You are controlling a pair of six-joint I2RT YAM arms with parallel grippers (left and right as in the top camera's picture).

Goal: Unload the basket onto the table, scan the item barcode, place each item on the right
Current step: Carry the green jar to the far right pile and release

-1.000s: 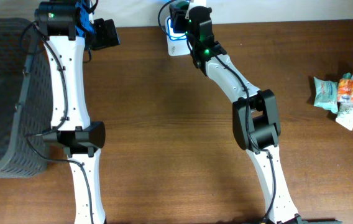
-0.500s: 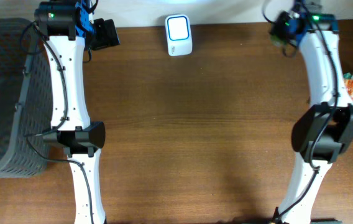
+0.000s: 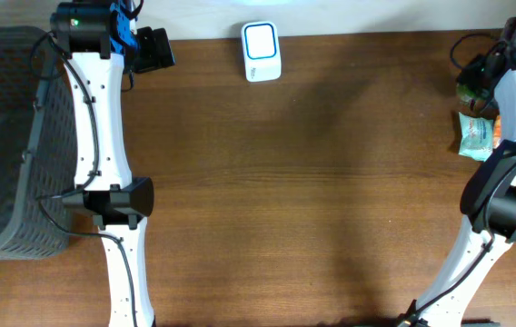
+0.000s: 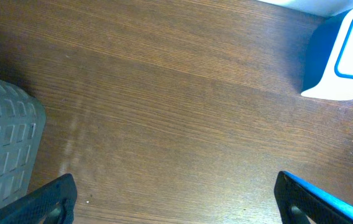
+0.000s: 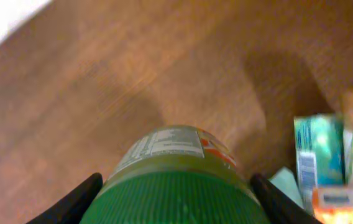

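The item is a jar with a ribbed green lid (image 5: 176, 186) and a printed label, held between the fingers of my right gripper (image 5: 175, 202), which is opening. From above, that gripper (image 3: 478, 78) hangs at the far right of the table with the jar (image 3: 469, 91) just past the grocery pile. The white and blue barcode scanner (image 3: 262, 52) stands at the back centre, far from the jar. My left gripper (image 3: 153, 50) rests open at the back left with nothing between its fingers (image 4: 52, 198); the scanner (image 4: 344, 62) shows at its upper right.
A teal packet (image 3: 476, 134) lies under the right arm, and the right wrist view shows the teal packet (image 5: 316, 155) beside an orange-topped item (image 5: 344, 200). A dark mesh basket (image 3: 4, 136) fills the left edge, with its corner (image 4: 5, 146) near the left fingers.
My right arm has swung from over the scanner across to the table's far right, carrying the jar. The left arm has not moved.
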